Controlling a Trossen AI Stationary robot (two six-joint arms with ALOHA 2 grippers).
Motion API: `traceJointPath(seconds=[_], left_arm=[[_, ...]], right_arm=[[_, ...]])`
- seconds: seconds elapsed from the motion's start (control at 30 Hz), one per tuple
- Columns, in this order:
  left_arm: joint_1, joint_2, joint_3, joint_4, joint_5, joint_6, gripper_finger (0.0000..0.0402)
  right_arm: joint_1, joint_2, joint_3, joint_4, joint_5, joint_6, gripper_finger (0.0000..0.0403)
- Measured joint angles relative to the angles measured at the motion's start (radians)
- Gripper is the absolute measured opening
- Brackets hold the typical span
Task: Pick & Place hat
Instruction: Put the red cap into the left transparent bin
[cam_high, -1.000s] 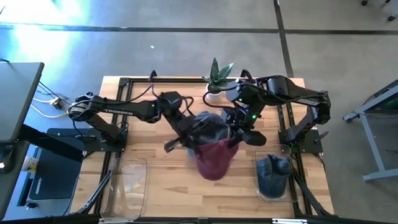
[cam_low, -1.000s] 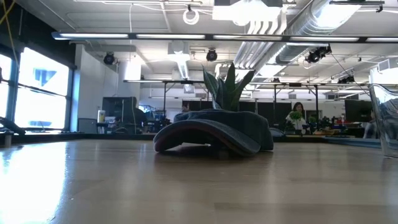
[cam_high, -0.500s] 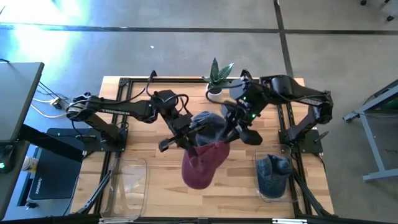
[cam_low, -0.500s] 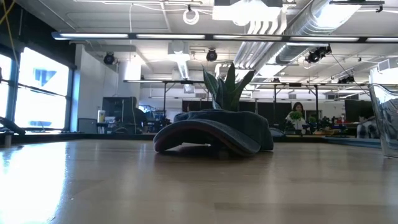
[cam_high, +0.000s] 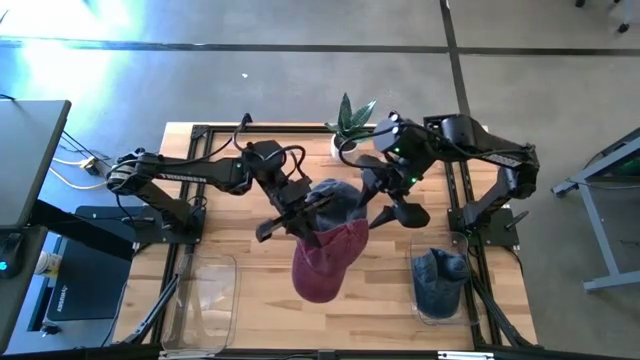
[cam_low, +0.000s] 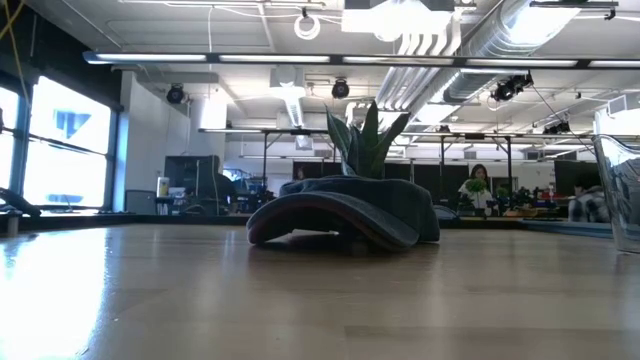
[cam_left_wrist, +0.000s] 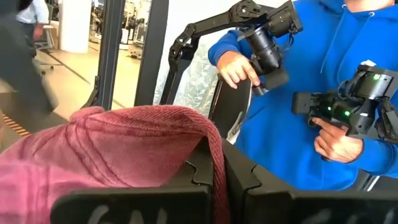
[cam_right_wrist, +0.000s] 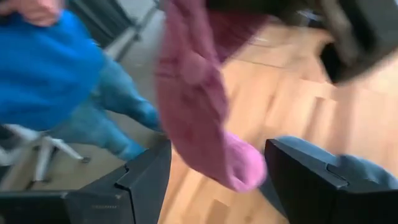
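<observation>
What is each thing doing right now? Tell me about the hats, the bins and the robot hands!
Red hat: hanging in the air from the left gripper.
Left gripper: shut on the red hat.
Right gripper: open, holding nothing, beside the red hat.
Grey hat: lying on the table.
Right bin: has a dark blue hat inside.
Left bin: nothing in it.
Plant: standing upright.

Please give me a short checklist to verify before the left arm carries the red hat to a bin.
1. Left hand shut on red hat: ok.
2. Right hand open and off the hat: ok.
3. Hat lifted off the table: ok.
4. Left bin free to receive it: ok, looks empty.
5. Right bin free: not ok, it holds a blue hat.
</observation>
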Motion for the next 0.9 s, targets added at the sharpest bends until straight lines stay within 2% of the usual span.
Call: traceJointPath(seconds=[0.13,0.27,0.47,0.63,0.77,0.9], left_arm=[[0.000,0.000,0.000,-0.014,-0.026,-0.002,0.0001],[0.000,0.000,0.000,-0.023,-0.045,-0.002,0.0001],[0.000,0.000,0.000,-0.037,-0.068,-0.002,0.0001],[0.000,0.000,0.000,-0.089,-0.104,-0.010,0.0001],[0.001,0.000,0.000,-0.098,-0.128,-0.010,0.0001],[0.001,0.000,0.000,-0.106,-0.133,-0.036,0.0001]], right_arm=[[-0.003,0.000,-0.006,0.016,-0.092,-0.002,0.0255],[0.010,-0.031,-0.162,0.115,-0.125,-0.013,0.0255],[0.006,-0.141,-0.469,0.537,-0.190,0.136,0.0255],[0.031,-0.255,-0.691,0.785,-0.213,0.277,0.0249],[0.069,-0.321,-0.820,0.955,-0.192,0.402,0.0204],[0.098,-0.352,-0.874,1.042,-0.190,0.501,0.0118]])
